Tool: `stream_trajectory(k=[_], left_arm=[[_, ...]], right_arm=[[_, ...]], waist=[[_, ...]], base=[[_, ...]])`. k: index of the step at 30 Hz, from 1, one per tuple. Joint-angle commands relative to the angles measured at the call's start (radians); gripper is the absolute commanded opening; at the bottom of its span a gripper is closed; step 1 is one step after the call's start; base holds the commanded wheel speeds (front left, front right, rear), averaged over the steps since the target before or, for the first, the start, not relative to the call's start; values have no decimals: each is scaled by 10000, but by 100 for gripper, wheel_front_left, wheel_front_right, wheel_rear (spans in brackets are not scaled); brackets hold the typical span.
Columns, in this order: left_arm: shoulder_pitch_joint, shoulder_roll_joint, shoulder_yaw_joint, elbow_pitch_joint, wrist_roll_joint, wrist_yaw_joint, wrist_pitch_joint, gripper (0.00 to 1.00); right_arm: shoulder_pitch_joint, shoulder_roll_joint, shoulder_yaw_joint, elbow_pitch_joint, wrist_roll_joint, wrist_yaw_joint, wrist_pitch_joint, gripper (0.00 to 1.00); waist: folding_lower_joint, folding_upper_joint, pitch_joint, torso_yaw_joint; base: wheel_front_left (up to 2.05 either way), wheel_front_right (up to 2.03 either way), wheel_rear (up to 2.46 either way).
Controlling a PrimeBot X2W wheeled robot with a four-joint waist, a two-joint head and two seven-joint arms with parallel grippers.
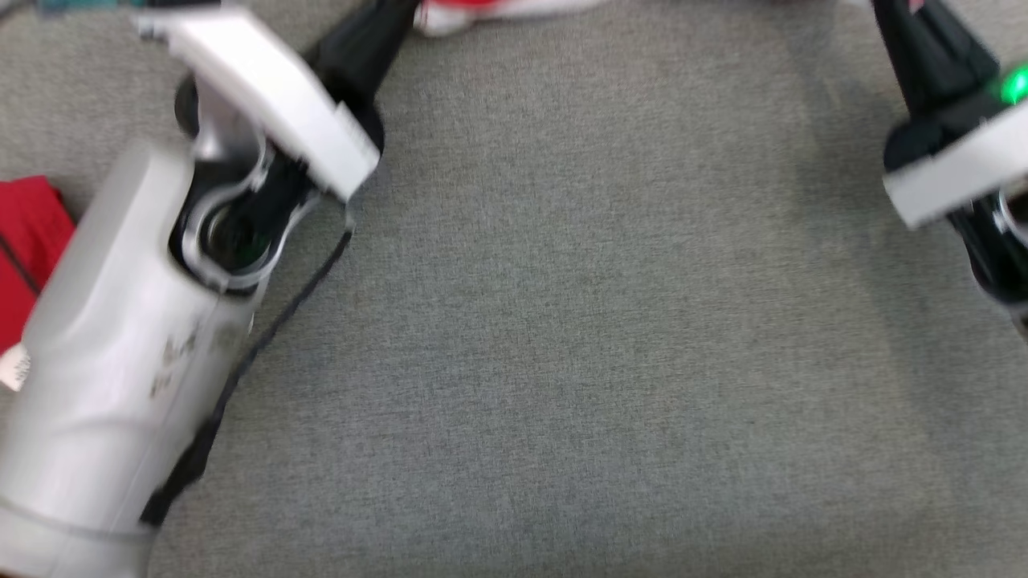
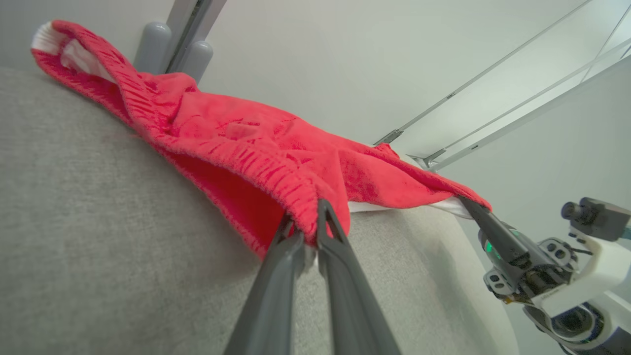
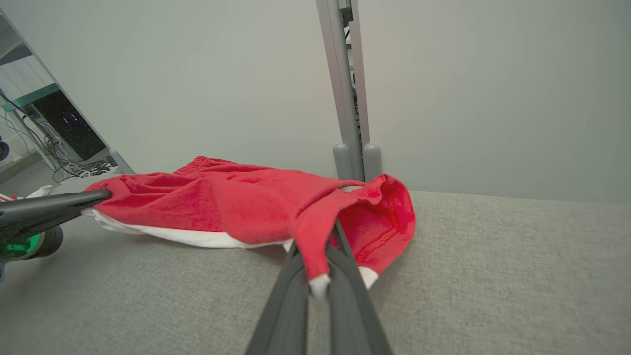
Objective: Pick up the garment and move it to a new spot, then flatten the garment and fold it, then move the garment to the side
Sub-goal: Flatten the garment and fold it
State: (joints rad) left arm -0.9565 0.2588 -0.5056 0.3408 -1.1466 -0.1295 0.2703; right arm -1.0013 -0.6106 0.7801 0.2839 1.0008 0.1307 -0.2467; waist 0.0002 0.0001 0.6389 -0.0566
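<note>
Garment (image 2: 236, 143), red w/ white lining, is pinched at both ends. Left gripper (image 2: 305, 219) is clamped narrow on the gathered waistband edge; right gripper (image 3: 318, 241) is closed tight on a hem corner at the opp. end. Cloth is stretched between the two, its middle held up off the grey fabric surface (image 1: 562, 321) near the far edge, by a grey post (image 3: 345, 98). Step is judged as pick-up/relocate, i.e. early in the task; flatten + fold not yet done. Next move is judged to call for both ends being carried together w/ even tension so neither pinch slips, then the garment being set down toward the open centre of the surface. Head view is blurred; second red item (image 1: 24, 249) at its left edge can't be identified.
</note>
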Motion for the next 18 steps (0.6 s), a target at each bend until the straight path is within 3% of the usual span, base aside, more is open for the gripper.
stream_trajectory(k=[1, 7, 11, 18], left_arm=[[475, 195, 36, -389, -348, -16, -3, 0], [4891, 1285, -313, -2858, -1597, 88, 30, 0], [7834, 1871, -253, -4439, -1954, 823, -626, 0], [11882, 1900, -160, -6573, -2313, 1852, -2235, 0]], right_arm=[[440, -338, 29, -298, 224, 1, -90, 0], [3681, -1852, 669, -1667, 1336, 1, -173, 0], [5762, -2811, 1138, -2404, 2057, 1, -68, 0], [8467, -4137, 1207, -3468, 3918, -1, 136, 0]], waist=[[-2, -1, -630, -33], [-2, -1, -3082, -256], [-2, -1, -4382, -423], [-2, -1, -5217, -493]], base=[[0, 0, 0], [0, 0, 0], [0, 0, 0], [0, 0, 0]])
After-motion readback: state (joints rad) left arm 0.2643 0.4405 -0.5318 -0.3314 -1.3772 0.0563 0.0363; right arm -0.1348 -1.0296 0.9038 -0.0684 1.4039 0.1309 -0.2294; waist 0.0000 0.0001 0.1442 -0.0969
